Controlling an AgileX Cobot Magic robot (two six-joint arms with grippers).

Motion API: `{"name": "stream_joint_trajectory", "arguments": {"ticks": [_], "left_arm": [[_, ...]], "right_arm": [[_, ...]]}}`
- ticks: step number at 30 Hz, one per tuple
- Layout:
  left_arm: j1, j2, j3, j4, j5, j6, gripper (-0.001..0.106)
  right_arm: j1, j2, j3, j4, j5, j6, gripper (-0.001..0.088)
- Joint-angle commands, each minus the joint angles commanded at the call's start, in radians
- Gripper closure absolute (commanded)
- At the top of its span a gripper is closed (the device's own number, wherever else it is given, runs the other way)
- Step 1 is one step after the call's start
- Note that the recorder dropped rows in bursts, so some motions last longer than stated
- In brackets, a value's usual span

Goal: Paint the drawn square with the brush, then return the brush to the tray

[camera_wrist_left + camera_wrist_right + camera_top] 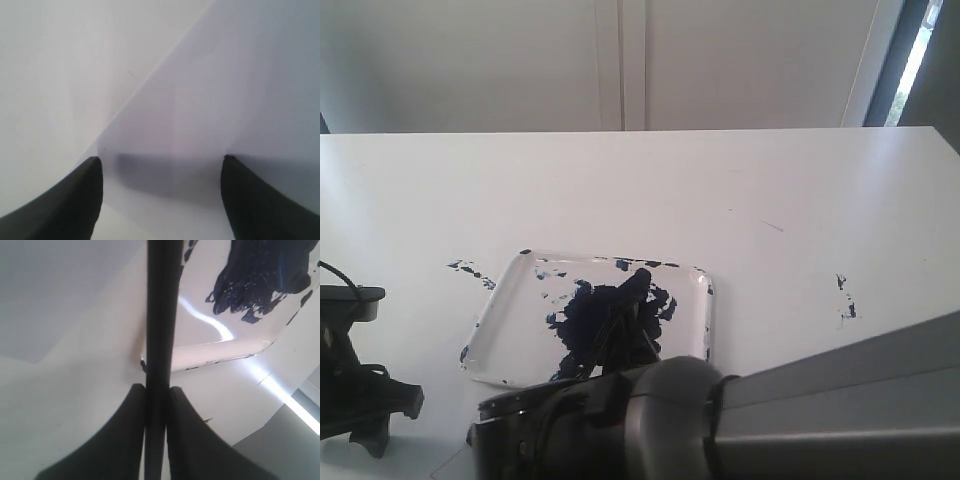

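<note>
White worktop (720, 190) bears the blue-blotched tray (709, 310); right claw (156, 405) clamps the brush (162, 315) across its rim, left claw (160, 170) gapes empty — a slipping grip might fling paint.

Daylight is coming in from the window (918, 55) at the far right, and it is washing the table (770, 190) to a pale, flat white. The whole exterior view is looking soft and a little hazy, with the right arm (790, 410) up close blurring into a grey mass. A bright streak of glare is running across the tray (200, 347) floor in the right wrist view, and another is lying on the table beside it. The brush (161, 340) there is showing as a dark out-of-focus bar. Under the left gripper (161, 159) a soft grey shadow is spreading, and its fingers (70, 200) are smearing into dark, blurred wedges.
</note>
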Motion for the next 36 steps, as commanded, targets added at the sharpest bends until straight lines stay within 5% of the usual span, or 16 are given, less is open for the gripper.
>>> {"name": "stream_joint_trajectory", "arguments": {"ticks": [20, 36], "left_arm": [[0.0, 0.0, 0.0, 0.0, 0.0, 0.0, 0.036], [0.0, 0.0, 0.0, 0.0, -0.005, 0.002, 0.036]], "right_arm": [[0.0, 0.006, 0.0, -0.016, 0.027, 0.005, 0.0868], [0.088, 0.006, 0.0, 0.012, 0.018, -0.003, 0.0868]]}}
